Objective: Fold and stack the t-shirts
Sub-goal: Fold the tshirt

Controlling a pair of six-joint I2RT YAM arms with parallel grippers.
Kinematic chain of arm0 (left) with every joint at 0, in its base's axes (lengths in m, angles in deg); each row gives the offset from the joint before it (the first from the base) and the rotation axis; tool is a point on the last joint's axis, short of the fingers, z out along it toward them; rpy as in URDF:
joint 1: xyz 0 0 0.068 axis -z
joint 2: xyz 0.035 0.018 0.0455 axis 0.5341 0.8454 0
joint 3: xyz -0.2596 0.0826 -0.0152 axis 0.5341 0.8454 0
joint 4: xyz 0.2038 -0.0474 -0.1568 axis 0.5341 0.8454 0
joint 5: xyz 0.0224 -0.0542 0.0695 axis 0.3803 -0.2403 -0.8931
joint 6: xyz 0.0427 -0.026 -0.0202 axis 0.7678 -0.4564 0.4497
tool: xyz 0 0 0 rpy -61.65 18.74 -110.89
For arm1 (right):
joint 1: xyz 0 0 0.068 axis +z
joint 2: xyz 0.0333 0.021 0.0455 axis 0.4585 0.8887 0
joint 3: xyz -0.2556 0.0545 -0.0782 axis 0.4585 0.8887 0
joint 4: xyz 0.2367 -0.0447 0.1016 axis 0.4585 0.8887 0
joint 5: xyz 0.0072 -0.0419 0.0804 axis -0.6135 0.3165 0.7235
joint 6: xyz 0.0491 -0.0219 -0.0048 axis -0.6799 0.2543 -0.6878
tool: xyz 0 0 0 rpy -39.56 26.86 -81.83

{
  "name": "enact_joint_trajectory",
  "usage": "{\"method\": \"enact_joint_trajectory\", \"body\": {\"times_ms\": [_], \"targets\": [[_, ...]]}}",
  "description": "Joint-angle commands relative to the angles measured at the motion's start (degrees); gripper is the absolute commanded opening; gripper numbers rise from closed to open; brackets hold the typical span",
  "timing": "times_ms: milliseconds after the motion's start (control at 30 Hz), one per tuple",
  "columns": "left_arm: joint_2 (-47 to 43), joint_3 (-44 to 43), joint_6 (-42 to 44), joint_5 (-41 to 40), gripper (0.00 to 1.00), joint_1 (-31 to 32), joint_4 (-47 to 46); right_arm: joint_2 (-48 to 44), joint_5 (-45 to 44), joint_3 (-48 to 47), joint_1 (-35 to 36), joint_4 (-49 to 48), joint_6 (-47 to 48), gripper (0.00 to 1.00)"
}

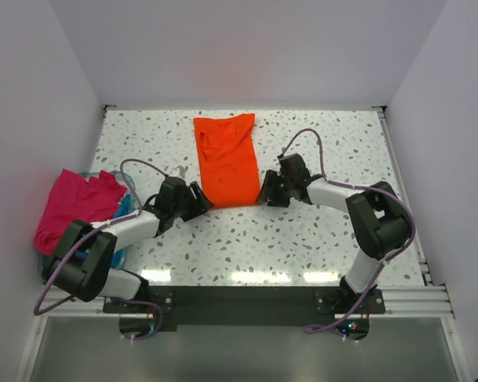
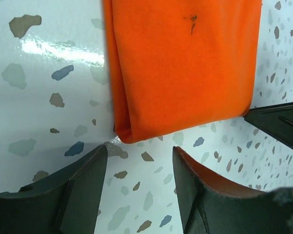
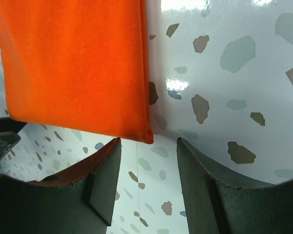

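The orange t-shirt lies folded into a long strip on the speckled table. My left gripper is open just short of its near left corner. My right gripper is open just short of its near right corner. Neither touches the cloth. The orange shirt fills the top of the left wrist view and the right wrist view. A magenta-pink t-shirt hangs crumpled over the tub at the left, with teal cloth beside it.
A pale blue tub sits at the table's left edge under the pink shirt. White walls enclose the table on three sides. The right gripper's finger shows at the right edge of the left wrist view.
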Motion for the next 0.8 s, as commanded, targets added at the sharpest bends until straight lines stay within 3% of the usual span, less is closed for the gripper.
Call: {"method": "enact_joint_trajectory", "body": {"times_ms": [0,300,433,533,600,667,767], "targets": [[1.3,1.5,-2.7,1.2,0.60,0.0,-6.9,0.0,0.3,0.9,0.2,-5.2,-2.9,0.53],[6.2,2.0,-5.7,-2.6,0.49,0.1,-8.3,2.5,-0.8,2.4,0.3,-9.5,-6.5,0.45],[7.9,0.9,-5.7,-3.4,0.43,0.2,-8.2,3.4,-0.5,2.3,0.4,-10.3,-7.0,0.33],[8.7,0.3,-5.2,-3.7,0.31,0.2,-8.4,3.9,-0.3,2.2,0.5,-10.6,-7.0,0.25],[9.4,-0.4,-4.4,-3.3,0.11,0.3,-8.0,3.7,0.0,2.3,0.4,-10.7,-6.9,0.15],[9.4,-0.8,-3.8,-3.1,0.00,0.7,-6.7,3.2,0.5,2.5,0.6,-10.7,-6.3,0.04],[7.0,-0.1,-3.2,-3.6,0.00,2.0,-4.7,0.7,0.5,3.9,0.8,-9.7,-5.1,0.00]]}}
